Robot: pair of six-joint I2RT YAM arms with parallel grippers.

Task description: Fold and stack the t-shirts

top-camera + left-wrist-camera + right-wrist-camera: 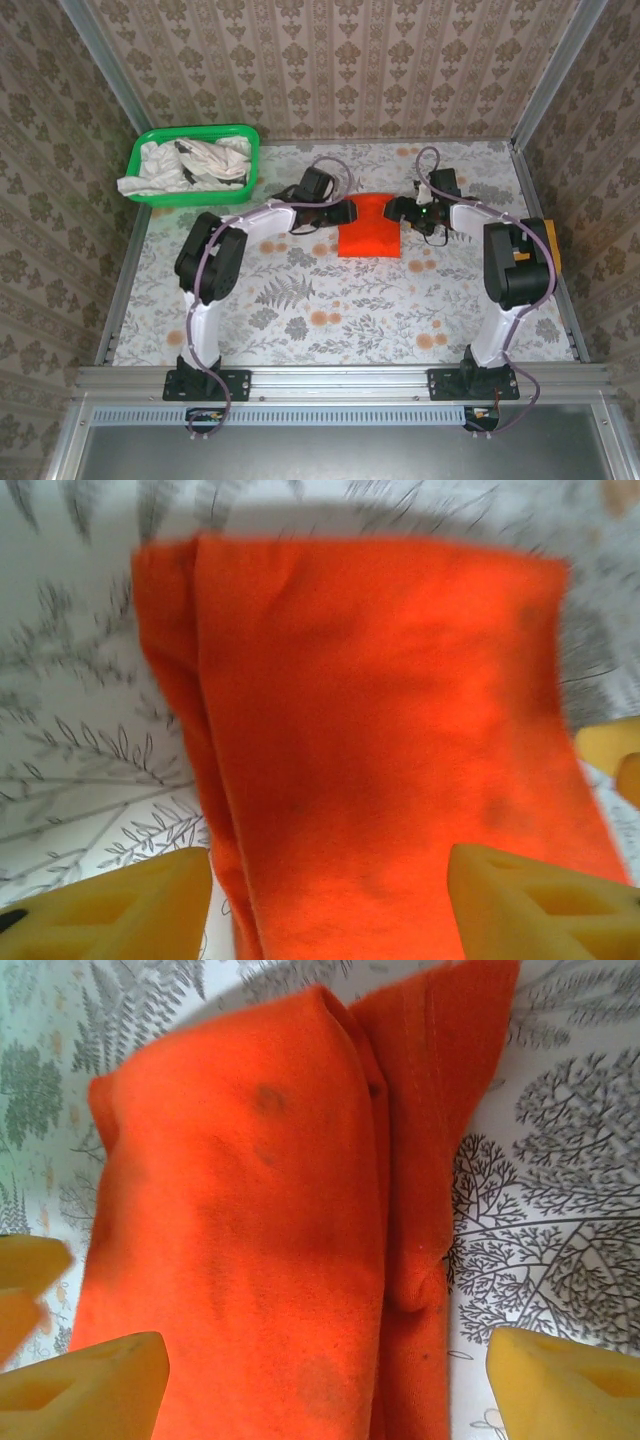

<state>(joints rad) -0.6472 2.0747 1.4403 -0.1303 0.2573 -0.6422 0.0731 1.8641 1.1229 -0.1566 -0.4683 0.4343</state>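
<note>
Top external view, from the left: one green plastic basket [200, 129] sits at the far left corner of the floral-print table [300, 310], holding a rumpled heap of off-white t-shirts [200, 158] — how many I cannot tell. Toward the middle, the left gripper [350, 212] reaches in from the left to the edge of the single bright orange-red t-shirt [369, 238], which lies flat near the far centre of the table, well apart from the basket. The shirt is folded into a compact block, about as wide as it is deep from above and slightly broader at its near edge, so its long axis is hard to call. The right gripper [392, 210] meets it from the opposite side; two arms, two grippers, one shirt between them. Left wrist view: the left gripper [330, 855] has its yellow fingers spread apart over the cloth, pinching nothing, and a fold line runs straight away from them. Right wrist view: the right gripper [328, 1340] stands wide too — the cloth lies loose below, its folded flap on the right.
</note>
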